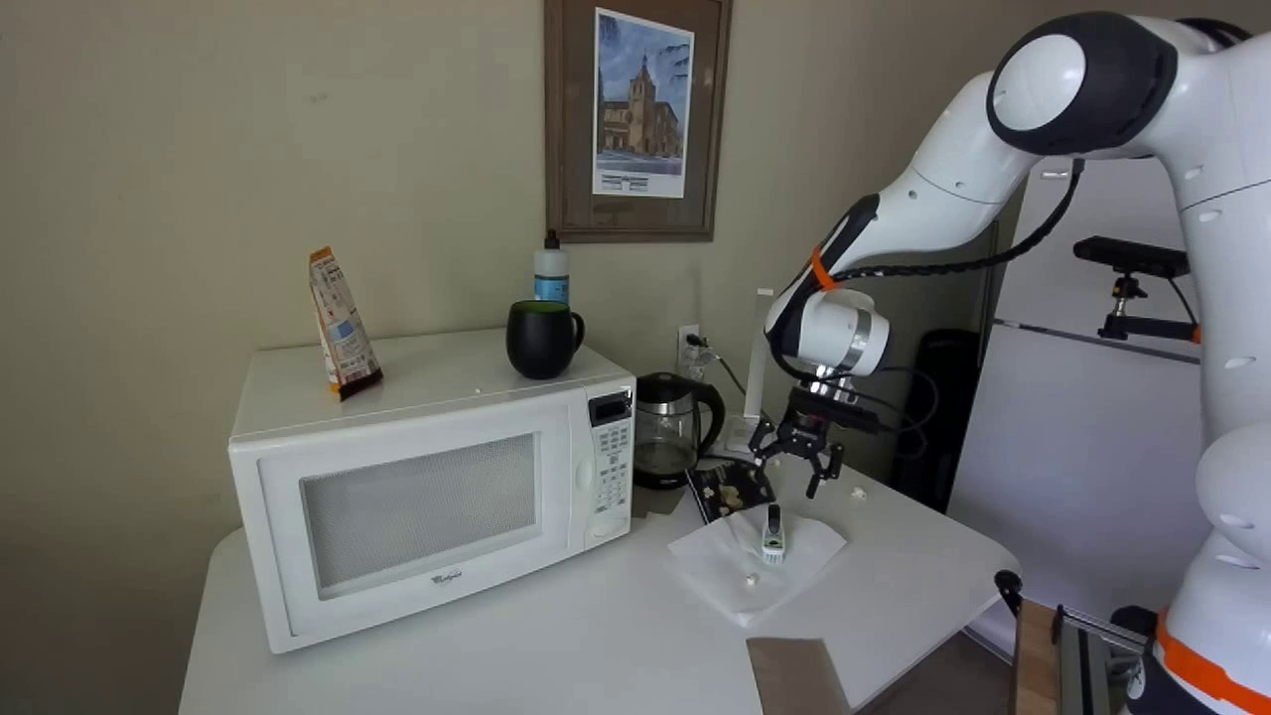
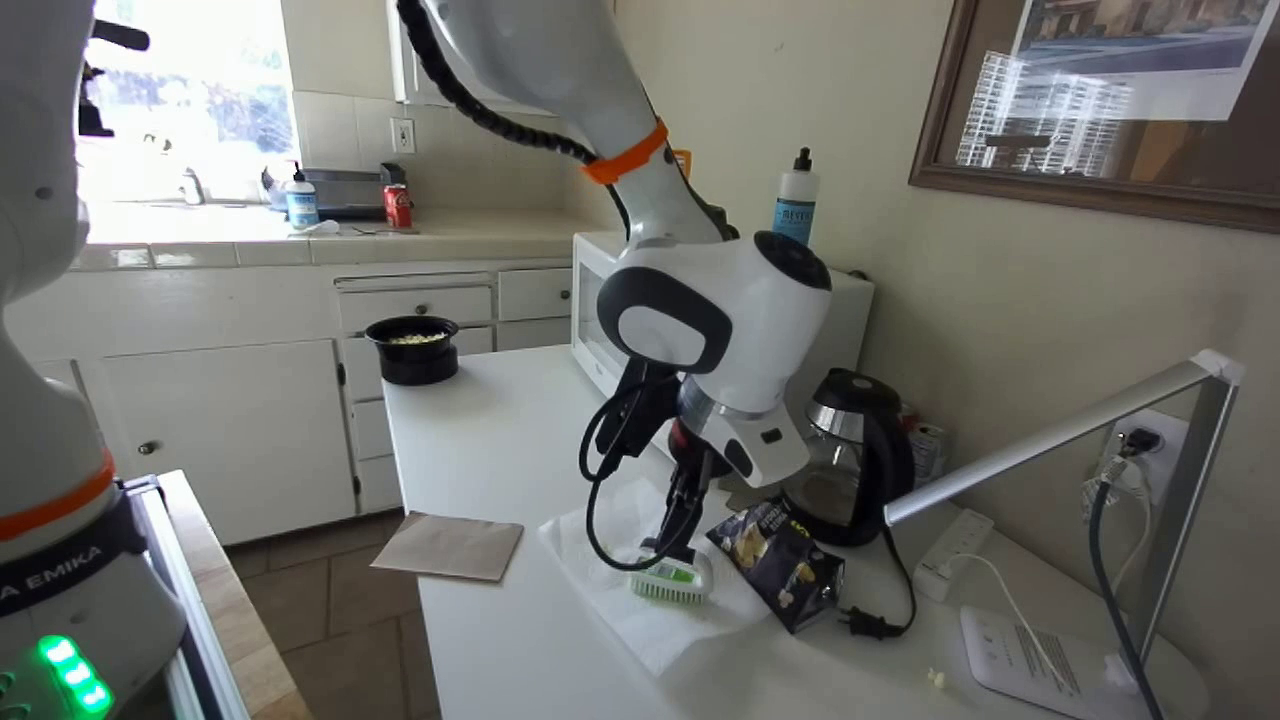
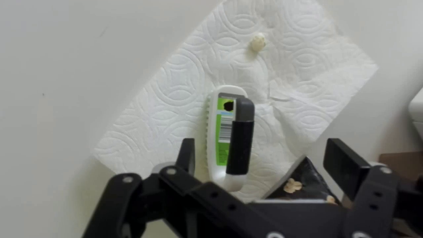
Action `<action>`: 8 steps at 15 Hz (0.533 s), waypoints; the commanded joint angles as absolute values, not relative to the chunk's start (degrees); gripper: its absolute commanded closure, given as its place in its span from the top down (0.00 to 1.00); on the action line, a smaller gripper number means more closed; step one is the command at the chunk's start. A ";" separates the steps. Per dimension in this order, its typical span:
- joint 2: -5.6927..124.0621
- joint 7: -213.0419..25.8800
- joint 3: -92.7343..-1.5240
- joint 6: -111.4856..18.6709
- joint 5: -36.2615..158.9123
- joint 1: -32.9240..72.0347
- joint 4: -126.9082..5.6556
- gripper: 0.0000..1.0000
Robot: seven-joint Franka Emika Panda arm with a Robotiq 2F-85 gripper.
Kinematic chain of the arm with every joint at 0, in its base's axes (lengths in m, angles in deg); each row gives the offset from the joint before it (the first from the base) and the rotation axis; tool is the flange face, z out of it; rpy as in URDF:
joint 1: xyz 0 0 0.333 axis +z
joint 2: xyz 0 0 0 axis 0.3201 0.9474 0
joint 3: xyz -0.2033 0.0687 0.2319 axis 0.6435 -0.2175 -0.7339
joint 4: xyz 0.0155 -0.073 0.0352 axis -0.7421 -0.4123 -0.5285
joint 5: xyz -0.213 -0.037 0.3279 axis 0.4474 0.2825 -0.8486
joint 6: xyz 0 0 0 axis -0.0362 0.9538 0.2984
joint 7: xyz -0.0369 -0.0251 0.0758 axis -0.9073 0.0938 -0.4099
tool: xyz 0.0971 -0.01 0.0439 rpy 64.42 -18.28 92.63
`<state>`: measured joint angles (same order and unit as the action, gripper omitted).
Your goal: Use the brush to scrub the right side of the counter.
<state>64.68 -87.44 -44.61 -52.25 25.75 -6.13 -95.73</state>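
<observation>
The brush (image 1: 774, 544) is white and green with a black handle. It lies on a white paper towel (image 1: 715, 581) on the white counter (image 1: 496, 655). In the wrist view the brush (image 3: 223, 132) sits upright, bristles showing along its left edge, handle to the right. My gripper (image 3: 264, 157) is open and empty, with the brush's lower end between the fingers in the picture, closer to the left finger. In an exterior view the gripper (image 1: 791, 477) hangs above and behind the brush. In an exterior view the arm partly covers the brush (image 2: 670, 582).
A black popcorn bag (image 2: 780, 565) lies beside the towel. The kettle (image 2: 840, 460) and microwave (image 1: 417, 516) stand further along. A lamp (image 2: 1180, 500) stands near the wall. Brown paper (image 2: 450, 545) overhangs the counter edge. A popcorn piece (image 3: 258, 43) lies on the towel.
</observation>
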 commanded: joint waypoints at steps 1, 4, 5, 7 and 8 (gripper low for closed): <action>52.27 -75.25 -44.24 -51.88 22.74 -6.65 -104.02 1.00; 44.61 -66.96 -42.40 -54.81 23.26 -4.78 -109.66 1.00; 42.85 -64.46 -41.84 -56.98 23.29 -4.06 -111.42 1.00; 45.80 -66.65 -40.26 -55.22 24.05 -2.95 -107.65 1.00; 44.33 -66.10 -39.64 -55.81 24.11 -2.38 -108.84 1.00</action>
<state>44.33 -66.03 -42.10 -55.93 24.06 -4.83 -108.90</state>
